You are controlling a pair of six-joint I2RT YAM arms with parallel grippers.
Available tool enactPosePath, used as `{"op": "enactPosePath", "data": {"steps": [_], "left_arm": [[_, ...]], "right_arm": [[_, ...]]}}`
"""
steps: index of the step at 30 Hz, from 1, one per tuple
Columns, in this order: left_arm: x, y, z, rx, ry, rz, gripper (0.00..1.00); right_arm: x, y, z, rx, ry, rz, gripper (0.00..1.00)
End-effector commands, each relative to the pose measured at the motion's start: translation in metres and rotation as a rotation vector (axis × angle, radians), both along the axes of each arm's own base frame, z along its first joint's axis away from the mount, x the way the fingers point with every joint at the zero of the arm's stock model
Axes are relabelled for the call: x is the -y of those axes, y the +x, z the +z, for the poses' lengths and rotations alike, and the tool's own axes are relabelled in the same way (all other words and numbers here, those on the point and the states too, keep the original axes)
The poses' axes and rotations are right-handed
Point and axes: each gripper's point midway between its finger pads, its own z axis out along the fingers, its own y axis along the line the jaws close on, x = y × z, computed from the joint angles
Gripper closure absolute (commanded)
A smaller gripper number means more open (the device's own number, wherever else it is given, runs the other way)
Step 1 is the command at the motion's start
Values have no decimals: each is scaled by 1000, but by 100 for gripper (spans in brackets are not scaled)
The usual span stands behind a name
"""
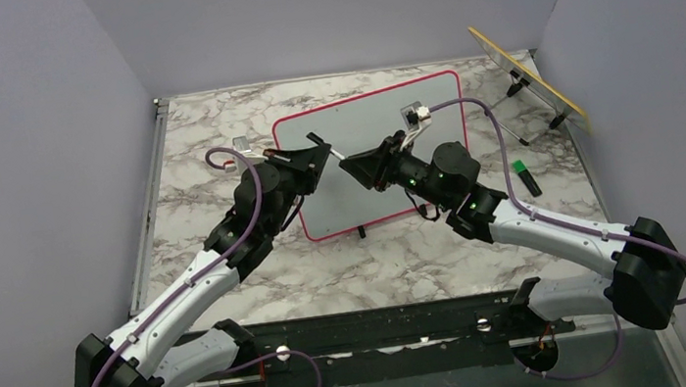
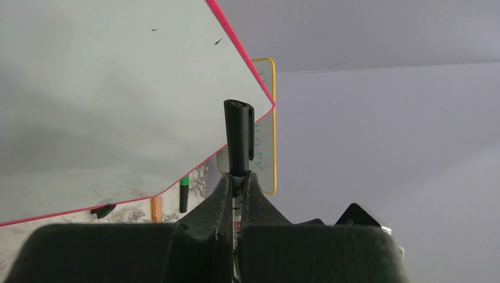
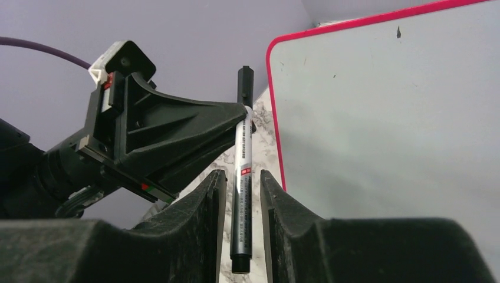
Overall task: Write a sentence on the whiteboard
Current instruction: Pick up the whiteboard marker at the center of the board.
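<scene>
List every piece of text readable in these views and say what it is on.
On the marker: small print along the barrel, plus a red patch, too small and blurred to read.
On the yellow-edged panel: greenish handwriting, too blurred to read.
On the whiteboard: no writing, only a few dark specks.
Nothing here can be quoted.

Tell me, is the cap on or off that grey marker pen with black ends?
On: the black clipped cap sits on the grey marker pen, beyond the left gripper.

Plain lavender walls (image 1: pixel 326 8) left, far and right. Between them, a white desk (image 1: pixel 212 121) veined grey like marble, with a metal rim (image 1: pixel 144 208). Soft, even light.
</scene>
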Motion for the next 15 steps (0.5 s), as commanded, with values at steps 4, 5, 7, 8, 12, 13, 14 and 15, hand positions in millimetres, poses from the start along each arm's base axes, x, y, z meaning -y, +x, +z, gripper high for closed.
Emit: {"op": "enactPosePath", "data": {"steps": [4, 5, 7, 8, 12, 13, 14, 15], "left_arm": [[4, 2, -3, -7, -54, 21, 100], [5, 1, -3, -5, -57, 19, 100], [5, 1, -3, -1, -63, 26, 100], [4, 2, -2, 1, -66, 33, 100], [3, 3, -1, 8, -77, 44, 100], [4, 3, -1, 7, -80, 45, 100], [3, 3, -1, 7, -83, 47, 100], [4, 3, -1, 6, -87, 48, 100]], "right_arm": [[1, 3, 20, 41, 63, -24, 76], [1, 3, 20, 41, 65, -29, 78], [1, 4, 19, 37, 62, -32, 80], [0, 5, 19, 32, 62, -31, 80], [-1, 4, 18, 26, 70, -22, 79], [-1, 4, 17, 24, 68, -22, 79], [-2, 4, 17, 23, 68, -23, 79], [-1, 5, 16, 22, 69, -26, 78]]}}
